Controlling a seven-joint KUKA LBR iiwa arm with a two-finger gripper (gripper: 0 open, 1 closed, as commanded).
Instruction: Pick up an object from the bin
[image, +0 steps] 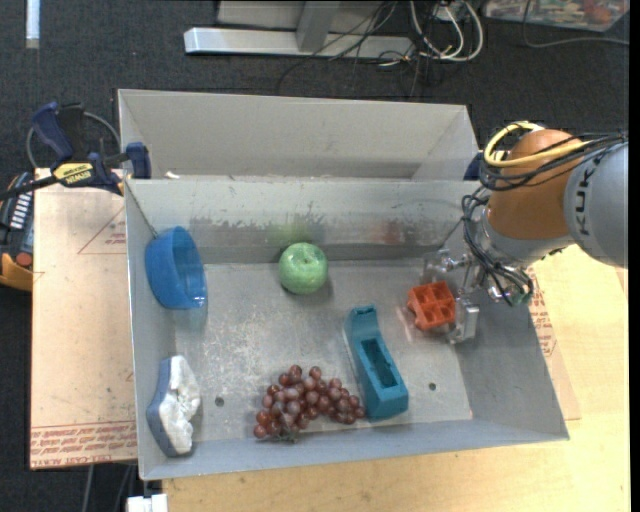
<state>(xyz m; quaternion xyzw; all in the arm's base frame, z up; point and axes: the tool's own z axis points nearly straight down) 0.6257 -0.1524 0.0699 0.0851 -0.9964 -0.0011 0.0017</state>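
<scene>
My gripper (452, 295) is low at the right side of the bin, close to the right wall. Its two metal fingertips stand apart, so it is open. One fingertip (466, 322) is at the near right corner of a small orange gridded block (430, 306), the other just behind the block. The block lies on the bin floor between and slightly left of them; I cannot tell whether either one touches it. A teal rectangular holder (376, 362) lies on the floor to the left of the block, nearer the front.
A green apple (302, 267) sits by the back wall. A bunch of dark red grapes (305, 398) lies at the front middle. A blue bowl (176, 267) leans on the left wall, with a white and blue lump (173, 404) at the front left.
</scene>
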